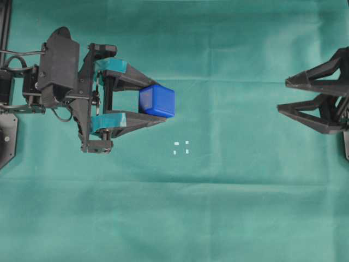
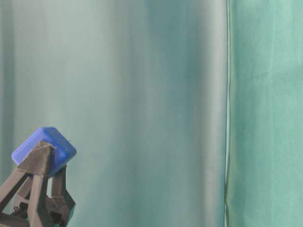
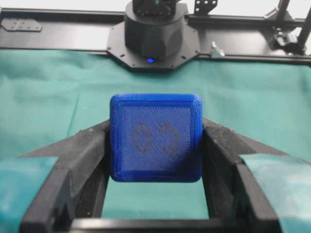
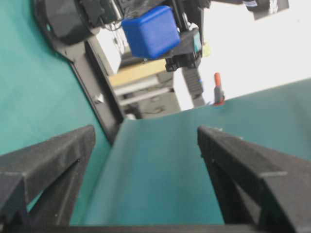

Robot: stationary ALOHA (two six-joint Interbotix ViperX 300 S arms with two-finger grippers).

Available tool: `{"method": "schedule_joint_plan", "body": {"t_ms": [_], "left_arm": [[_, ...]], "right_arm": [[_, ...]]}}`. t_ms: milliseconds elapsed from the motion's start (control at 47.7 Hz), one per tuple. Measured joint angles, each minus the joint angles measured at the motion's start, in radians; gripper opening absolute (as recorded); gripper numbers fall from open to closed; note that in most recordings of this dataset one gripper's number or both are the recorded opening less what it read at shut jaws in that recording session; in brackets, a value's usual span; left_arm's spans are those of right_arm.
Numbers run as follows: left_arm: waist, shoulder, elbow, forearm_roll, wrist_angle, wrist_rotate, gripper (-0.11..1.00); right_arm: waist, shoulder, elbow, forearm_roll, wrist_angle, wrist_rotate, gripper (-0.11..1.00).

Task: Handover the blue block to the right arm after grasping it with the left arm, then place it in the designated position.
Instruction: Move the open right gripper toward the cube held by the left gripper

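L gripper (image 1: 158, 111) pinches block (image 1: 157, 101) aloft; R gripper (image 1: 283, 96) spread at 3 o'clock, well apart. Risk: shallow tip grip, block slips during handover.

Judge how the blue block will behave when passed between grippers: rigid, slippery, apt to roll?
The blue block looks like hard printed plastic, so probably rigid. Its ridged faces should grip fairly well. Flat sides make rolling unlikely, though the left gripper pinches it only at the fingertips, so it might pivot.
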Motion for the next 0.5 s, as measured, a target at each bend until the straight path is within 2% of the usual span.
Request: {"method": "schedule_joint_plan", "body": {"t_ms": [105,504], "left_arm": [[0.000,0.000,0.000,-0.002,0.000,0.000,0.47],[0.006,0.000,0.000,-0.002,0.000,0.000,0.47]], "right_arm": [[0.002,0.012,0.000,-0.028,-0.002,-0.017,0.93],[0.009,0.015,-0.005,-0.058,-0.005,-0.025,0.93]]}}
